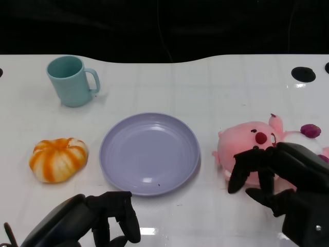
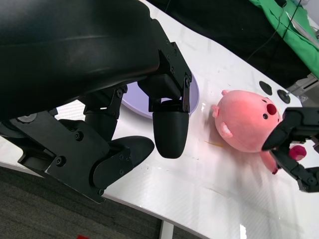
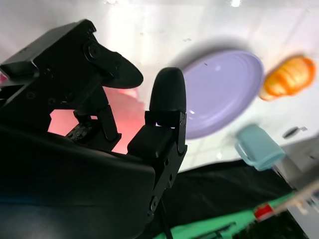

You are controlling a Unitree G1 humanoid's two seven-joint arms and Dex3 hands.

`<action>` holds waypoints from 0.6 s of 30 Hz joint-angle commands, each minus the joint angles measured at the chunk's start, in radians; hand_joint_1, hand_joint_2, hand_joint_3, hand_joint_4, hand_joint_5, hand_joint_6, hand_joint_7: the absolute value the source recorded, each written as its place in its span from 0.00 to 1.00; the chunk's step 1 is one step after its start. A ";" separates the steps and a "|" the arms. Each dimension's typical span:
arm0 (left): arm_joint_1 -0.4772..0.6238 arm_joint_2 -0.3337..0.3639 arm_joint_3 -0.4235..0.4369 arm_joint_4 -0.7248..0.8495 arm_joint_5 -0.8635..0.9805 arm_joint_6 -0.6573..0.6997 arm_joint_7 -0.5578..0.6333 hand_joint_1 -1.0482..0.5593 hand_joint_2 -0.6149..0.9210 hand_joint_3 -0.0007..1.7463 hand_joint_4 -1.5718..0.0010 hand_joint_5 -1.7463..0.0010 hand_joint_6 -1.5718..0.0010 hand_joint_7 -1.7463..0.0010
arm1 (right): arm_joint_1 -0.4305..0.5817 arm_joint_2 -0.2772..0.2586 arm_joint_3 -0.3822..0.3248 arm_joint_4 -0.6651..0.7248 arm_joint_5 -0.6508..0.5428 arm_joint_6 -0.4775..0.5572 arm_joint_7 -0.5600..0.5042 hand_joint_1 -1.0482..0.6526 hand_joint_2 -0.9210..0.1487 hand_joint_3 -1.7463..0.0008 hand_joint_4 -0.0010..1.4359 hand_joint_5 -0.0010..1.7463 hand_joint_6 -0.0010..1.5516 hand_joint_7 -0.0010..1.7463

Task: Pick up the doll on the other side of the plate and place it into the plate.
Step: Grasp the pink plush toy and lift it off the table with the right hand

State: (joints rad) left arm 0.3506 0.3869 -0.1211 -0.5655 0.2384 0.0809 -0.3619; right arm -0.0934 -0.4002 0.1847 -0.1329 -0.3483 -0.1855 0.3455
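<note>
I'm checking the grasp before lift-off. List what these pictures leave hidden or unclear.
- Contact between the right hand and the pink doll: the head view has the fingers in front of the doll, so touching cannot be told.
- Doll's far side: cut off behind that hand in the head view; in the right wrist view the hand's shell hides most of it.
- Plate: mostly covered by the left hand in the left wrist view.
- Pumpkin: blurred in the right wrist view.

Dolls, pink plush: one (image 1: 248, 145). Plates, lavender: one (image 1: 149, 153). Mugs, teal, handled: one (image 1: 71, 80). Pumpkins, orange-and-white striped: one (image 1: 58, 159). Hands, black: two, left (image 1: 105, 218) and right (image 1: 277, 175). Counters, white: one (image 1: 205, 87). Dark round holes in counter's far right edge: two in sight.
</note>
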 commanded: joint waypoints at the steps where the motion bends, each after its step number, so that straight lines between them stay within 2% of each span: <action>1: 0.001 0.016 0.010 0.006 -0.001 -0.004 -0.006 0.56 0.78 0.61 0.58 0.04 0.59 0.19 | -0.017 0.004 -0.027 0.020 0.028 -0.047 -0.035 0.52 0.28 0.68 0.54 0.52 0.56 0.23; 3: 0.001 0.017 0.010 0.007 -0.001 -0.006 -0.006 0.56 0.78 0.61 0.58 0.04 0.59 0.19 | -0.020 0.006 -0.032 0.022 0.021 -0.059 -0.051 0.47 0.14 0.84 0.51 0.37 0.52 0.13; 6: 0.002 0.016 0.010 0.005 -0.004 -0.001 -0.008 0.57 0.79 0.61 0.58 0.04 0.59 0.19 | -0.022 -0.005 -0.036 -0.004 -0.004 -0.036 -0.050 0.38 0.02 0.95 0.41 0.22 0.42 0.03; 8: 0.001 0.017 0.009 0.004 -0.003 0.001 -0.008 0.57 0.79 0.61 0.58 0.04 0.59 0.18 | -0.030 -0.017 -0.043 -0.003 -0.019 -0.054 -0.058 0.35 0.01 0.96 0.36 0.19 0.37 0.01; 10: 0.000 0.017 0.009 0.008 -0.003 -0.004 -0.007 0.57 0.78 0.61 0.58 0.04 0.59 0.18 | -0.040 -0.029 -0.051 0.001 -0.028 -0.073 -0.062 0.31 0.00 0.95 0.24 0.14 0.26 0.00; 13: -0.001 0.016 0.009 0.013 -0.003 -0.007 -0.005 0.57 0.78 0.62 0.58 0.04 0.59 0.19 | -0.052 -0.039 -0.062 0.000 -0.055 -0.077 -0.077 0.28 0.00 0.95 0.14 0.10 0.18 0.00; 18: -0.003 0.017 0.007 0.014 0.000 -0.011 -0.004 0.56 0.78 0.62 0.58 0.04 0.59 0.19 | -0.065 -0.048 -0.079 -0.043 -0.121 -0.005 -0.087 0.21 0.00 0.97 0.07 0.09 0.13 0.00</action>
State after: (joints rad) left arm 0.3472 0.3888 -0.1204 -0.5602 0.2380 0.0799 -0.3619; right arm -0.1487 -0.4280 0.1270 -0.1569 -0.4578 -0.2117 0.2645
